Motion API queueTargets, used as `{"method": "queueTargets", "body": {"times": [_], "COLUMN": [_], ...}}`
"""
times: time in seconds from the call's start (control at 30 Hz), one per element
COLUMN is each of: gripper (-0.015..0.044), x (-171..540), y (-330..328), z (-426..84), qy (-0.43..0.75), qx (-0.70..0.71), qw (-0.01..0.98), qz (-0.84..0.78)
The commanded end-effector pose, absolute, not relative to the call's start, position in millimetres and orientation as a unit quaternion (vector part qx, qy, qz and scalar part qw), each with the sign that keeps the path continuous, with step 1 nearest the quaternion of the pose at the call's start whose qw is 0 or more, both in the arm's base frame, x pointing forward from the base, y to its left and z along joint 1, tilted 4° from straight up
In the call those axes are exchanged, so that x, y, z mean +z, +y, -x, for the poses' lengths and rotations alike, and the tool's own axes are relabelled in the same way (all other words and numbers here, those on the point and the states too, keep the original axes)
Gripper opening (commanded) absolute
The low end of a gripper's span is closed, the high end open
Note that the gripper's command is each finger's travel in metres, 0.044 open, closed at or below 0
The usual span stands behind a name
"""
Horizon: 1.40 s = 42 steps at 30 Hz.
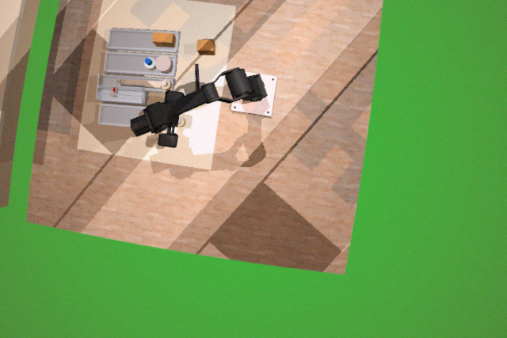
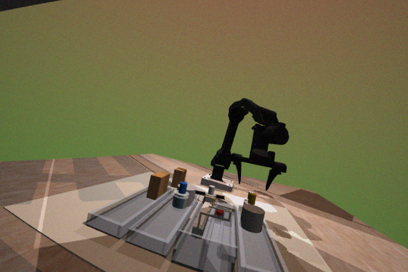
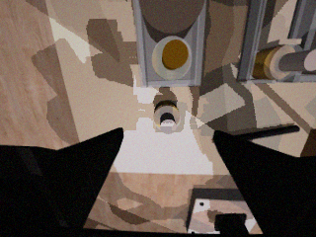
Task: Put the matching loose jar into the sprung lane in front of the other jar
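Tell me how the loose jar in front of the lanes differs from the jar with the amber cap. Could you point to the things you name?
The loose jar [image 1: 181, 122] [image 3: 167, 118] stands on the mat [image 1: 208, 19] [image 2: 43, 211], while the amber-capped jar [image 2: 251, 197] [image 3: 174, 55] stands inside a lane. The loose jar's cap is pale, the other's amber. The loose jar looks narrower than the amber-capped jar. Both stand upright.
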<state>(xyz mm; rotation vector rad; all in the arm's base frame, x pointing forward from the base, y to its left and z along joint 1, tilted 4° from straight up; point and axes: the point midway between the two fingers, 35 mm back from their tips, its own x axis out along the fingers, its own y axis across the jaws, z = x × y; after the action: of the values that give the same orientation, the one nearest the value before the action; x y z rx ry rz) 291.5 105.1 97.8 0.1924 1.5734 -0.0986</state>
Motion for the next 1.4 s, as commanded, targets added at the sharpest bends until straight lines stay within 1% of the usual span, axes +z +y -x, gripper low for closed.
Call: {"method": "queueTargets", "body": {"times": [0.0,0.2,1.03,1.37], "gripper": [0.044,0.044,0.044,0.0178], "x": [89.4,70.8,36.8,36.8], "y": [105.1,105.7,107.8,107.8], "z": [-290.3,-289.3,-288.8,-288.8], "qy": [0.708,0.708,0.708,0.708], "qx": [-0.043,-0.043,-0.043,-0.043], "qw": [0.7,0.699,0.699,0.699], "qz": [-0.086,-0.086,-0.086,-0.086]}}
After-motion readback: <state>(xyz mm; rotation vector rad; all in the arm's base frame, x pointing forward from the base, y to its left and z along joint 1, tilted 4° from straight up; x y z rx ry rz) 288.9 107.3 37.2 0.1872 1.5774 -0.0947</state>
